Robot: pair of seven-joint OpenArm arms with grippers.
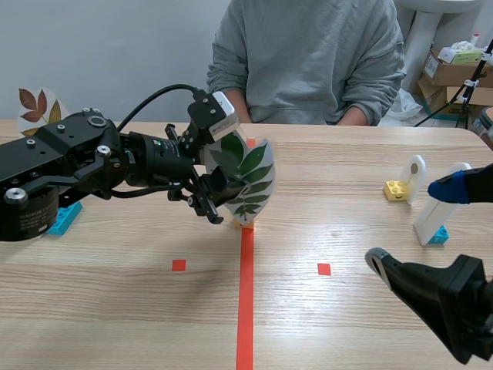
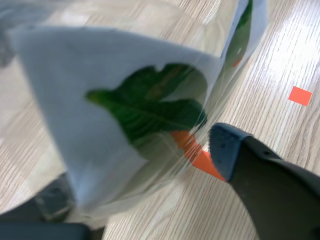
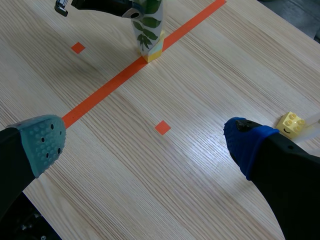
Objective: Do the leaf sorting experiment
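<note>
left arm pose: in from the left, low and nearly level over the worktop (image 1: pixel 115 308), forearm reaching to the middle, wrist tipped slightly down by the orange-red tape line (image 1: pixel 245 308).
left fingers (image 1: pixel 212 202): one on either side of the lower part of the broad-leaf card (image 2: pixel 135 115), blue pad just beside its clear rim; pressed on it or only around it, cannot tell.
right arm pose: low at the right edge, raised off the worktop, turned toward the middle.
right fingers (image 3: pixel 147 142): spread wide, nothing between them; grey-green pad on one tip, blue pad on the other.
broad-leaf card, place: at the left arm's tip, above the tape line, just beside the compound-leaf card (image 1: pixel 254 185).
broad-leaf card, heading: tilted, white face turned to the left wrist camera, leaf's midrib lying crosswise to the arm's reach.
compound-leaf card, place: standing on a yellow block (image 1: pixel 245 223) on the tape line; far ahead of the right fingers, well apart, beyond a small tape square (image 3: pixel 162 127).
compound-leaf card, heading: upright, long axis vertical, face toward the robot, stem low and tip high; seen nearly edge-on from the left wrist.
elsewhere: brown-leaf card (image 1: pixel 35 108) at the far left; two white cards (image 1: pixel 416 173) on small blocks near the right fingers; person (image 1: pixel 308 62) seated across the worktop.
</note>
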